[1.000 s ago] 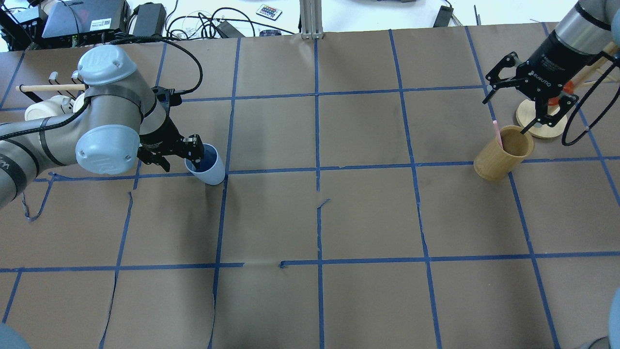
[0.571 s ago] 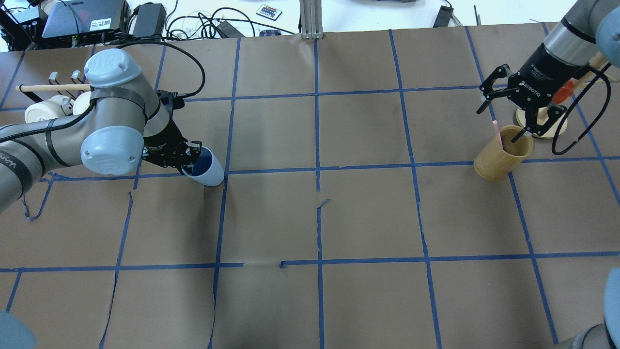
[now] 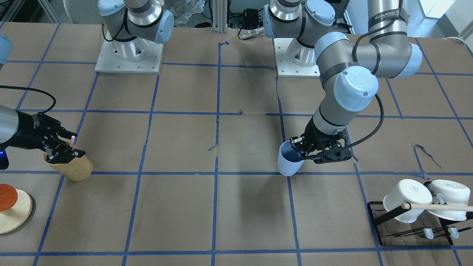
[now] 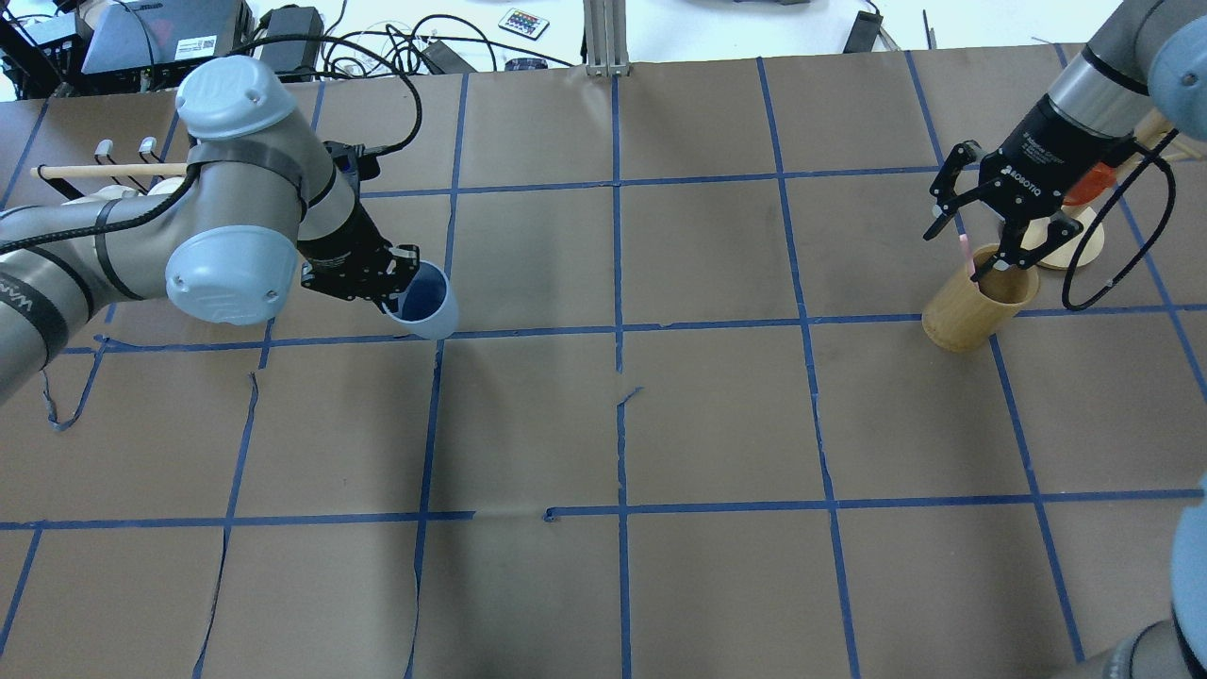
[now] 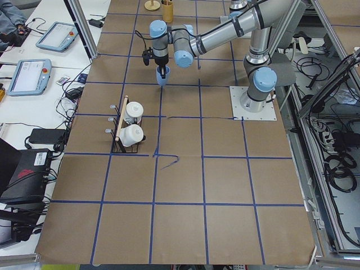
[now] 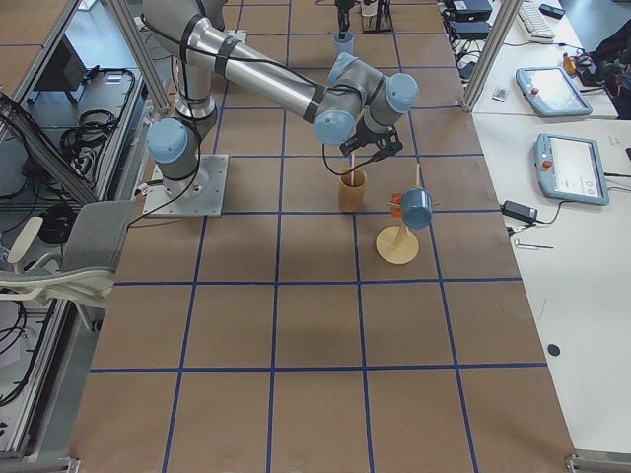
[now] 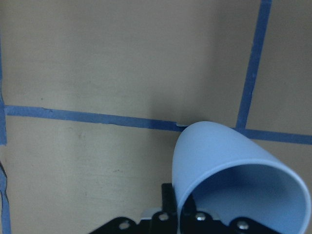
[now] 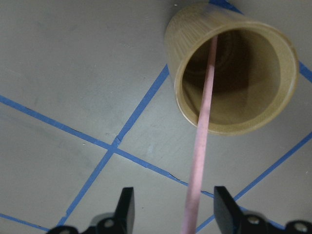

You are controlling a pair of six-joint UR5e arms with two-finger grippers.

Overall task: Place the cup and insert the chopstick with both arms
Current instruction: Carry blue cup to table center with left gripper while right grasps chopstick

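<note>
left gripper [image 4: 398, 288] clamped, right gripper [image 4: 976, 245] spread apart

The cup [image 4: 436, 321] is light blue, the chopstick [image 8: 202, 131] pale pink, the table [image 4: 717, 415] brown, blue-gridded.

Silver-grey arms [image 3: 384, 55], pale-blue joint caps [image 3: 355, 88], black cables [image 3: 380, 114].

wooden cup [image 4: 964, 316]: tan, upright, on the robot's right side of the table
mugs [image 3: 406, 201]: two white ones, tipped sideways on a black wire rack [image 3: 380, 229]
dowel [image 3: 439, 207]: light-wood stick running across that rack
round stand [image 3: 13, 216]: pale wooden disc with an orange bit on top, near the wooden cup
table [image 4: 717, 424]: brown paper, blue tape grid
</note>
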